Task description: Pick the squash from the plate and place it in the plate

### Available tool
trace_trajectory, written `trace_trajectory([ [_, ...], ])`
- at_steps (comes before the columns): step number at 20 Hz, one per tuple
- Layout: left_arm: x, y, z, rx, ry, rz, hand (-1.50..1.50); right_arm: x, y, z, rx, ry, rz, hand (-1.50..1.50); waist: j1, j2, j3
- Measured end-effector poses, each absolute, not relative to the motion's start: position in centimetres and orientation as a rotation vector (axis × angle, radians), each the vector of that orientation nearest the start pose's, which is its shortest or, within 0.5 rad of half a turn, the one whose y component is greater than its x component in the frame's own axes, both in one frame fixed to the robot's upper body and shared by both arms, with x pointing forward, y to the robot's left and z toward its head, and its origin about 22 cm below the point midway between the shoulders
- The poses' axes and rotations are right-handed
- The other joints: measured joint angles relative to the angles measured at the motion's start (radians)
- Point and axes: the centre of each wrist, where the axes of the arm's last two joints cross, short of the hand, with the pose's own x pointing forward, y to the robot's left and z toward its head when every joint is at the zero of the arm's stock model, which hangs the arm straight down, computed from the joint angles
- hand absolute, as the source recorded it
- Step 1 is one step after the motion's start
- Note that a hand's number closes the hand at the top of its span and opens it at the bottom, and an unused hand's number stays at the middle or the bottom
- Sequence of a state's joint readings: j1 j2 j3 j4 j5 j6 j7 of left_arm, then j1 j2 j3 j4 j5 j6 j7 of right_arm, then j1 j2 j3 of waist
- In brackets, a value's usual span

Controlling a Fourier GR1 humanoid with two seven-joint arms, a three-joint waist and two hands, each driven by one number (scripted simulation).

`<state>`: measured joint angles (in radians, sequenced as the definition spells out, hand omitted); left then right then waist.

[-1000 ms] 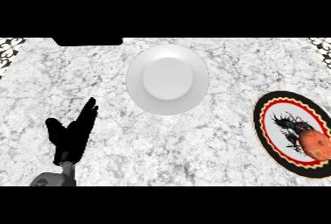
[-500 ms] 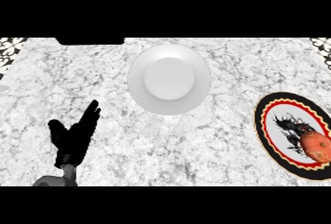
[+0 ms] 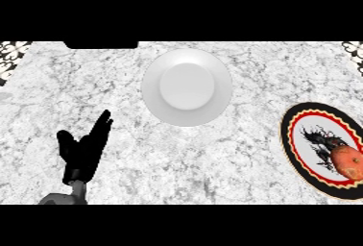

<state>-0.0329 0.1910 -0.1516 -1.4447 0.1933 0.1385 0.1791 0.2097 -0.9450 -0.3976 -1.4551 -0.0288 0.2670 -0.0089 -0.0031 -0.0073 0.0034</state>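
Squash sits at the right edge of your frame, orange, resting on the patterned plate with its red and black rim. No writing or labels readable anywhere. Count two plates: that patterned one, and a plain white plate at upper centre, well apart from it. One hand shows, your left hand at lower left, fingers straight and close together, holding nothing. Marble counter lies bare between squash and white plate.
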Motion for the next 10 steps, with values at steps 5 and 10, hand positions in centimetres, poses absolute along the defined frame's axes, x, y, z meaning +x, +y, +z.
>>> trace_trajectory([
  [5,24.5,24.0,-1.5,0.010,-1.264,-0.010,0.00,19.3,-47.0,14.0,-0.824,-1.155,0.576,-1.50,0.005,0.000,0.001],
  [10,24.0,24.8,-1.8,0.007,-1.271,-0.009,0.00,20.1,-45.3,12.5,-0.809,-1.075,0.598,-1.50,0.005,0.001,0.001],
])
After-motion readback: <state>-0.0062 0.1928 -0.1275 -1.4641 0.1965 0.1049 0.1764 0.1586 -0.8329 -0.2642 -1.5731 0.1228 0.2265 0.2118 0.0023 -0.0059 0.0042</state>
